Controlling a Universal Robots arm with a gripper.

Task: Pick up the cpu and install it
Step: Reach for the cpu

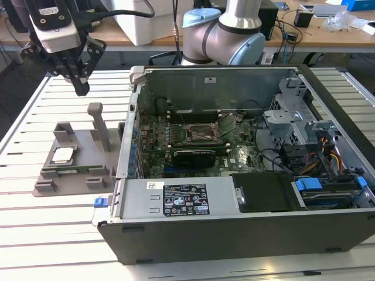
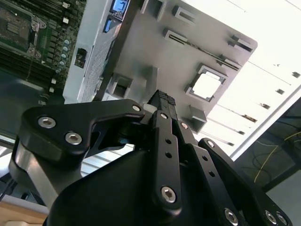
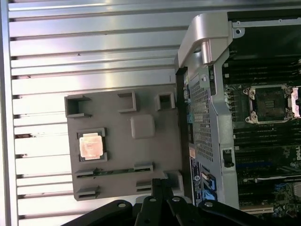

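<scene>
Plainly, the cpu (image 1: pixel 61 155) sits in its recess on the grey holder block (image 1: pixel 82 149), beside the open computer case (image 1: pixel 234 240) — untouched. The gripper (image 1: pixel 82 88) hangs above the block, fingers pressed together, gripping nothing — well apart from the cpu.

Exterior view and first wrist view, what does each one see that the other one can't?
Exterior view: the arm's big grey and blue joint, plus the blue-tabbed drives and coloured cables at the far end of the computer case. First wrist view: the case's holed back panel, seen from straight above. Both: the cpu lying in the grey holder, and the motherboard socket.
</scene>
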